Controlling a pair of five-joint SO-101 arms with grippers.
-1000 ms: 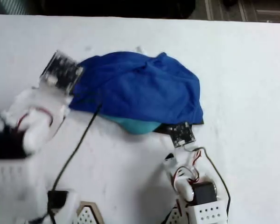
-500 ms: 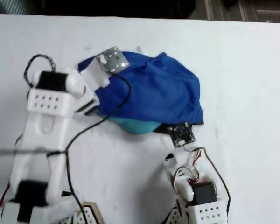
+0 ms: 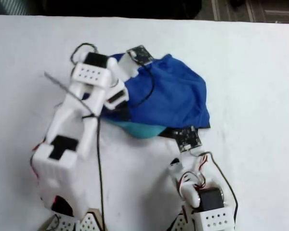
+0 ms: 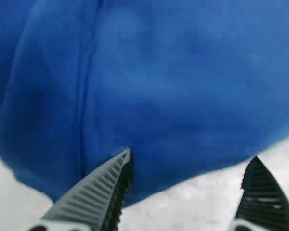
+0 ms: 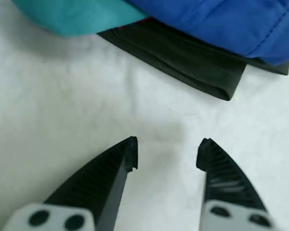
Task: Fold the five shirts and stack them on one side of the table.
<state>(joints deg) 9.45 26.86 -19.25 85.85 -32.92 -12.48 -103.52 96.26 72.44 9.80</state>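
- White cloth covers the table [image 3: 260, 72], with a dark strip of room along its far edge.
- 1 pile of shirts lies near the middle of the table, a little toward the far side.
- On top is the blue shirt [image 3: 173, 96], rumpled and spread wide over the rest of the pile.
- Under its near edge a teal shirt [image 3: 142, 129] bulges out in a rounded lip.
- Beside that, a black shirt [image 5: 192, 60] lies flat at the bottom of the pile, with 1 squared, folded corner past the blue cloth.
- In the right wrist view a thin red sliver shows between the teal and the black; what it is cannot be told.
- The left arm [image 3: 72, 139] rises from the near left edge of the table and bends over the far left part of the blue shirt.
- The left gripper [image 4: 191, 159] has its 2 fingers spread wide at the edge of the blue shirt: the grey finger lies over the blue cloth, the black finger over white table just beside it. Nothing is held between them.
- The right arm [image 3: 204, 197] sits low at the near edge, pointing toward the pile.
- The right gripper [image 5: 168, 144] is parted too, gripping nothing, over bare table near the black shirt's folded corner but apart from it.
- 1 black cable [image 3: 98, 163] runs along the left arm toward the near edge.
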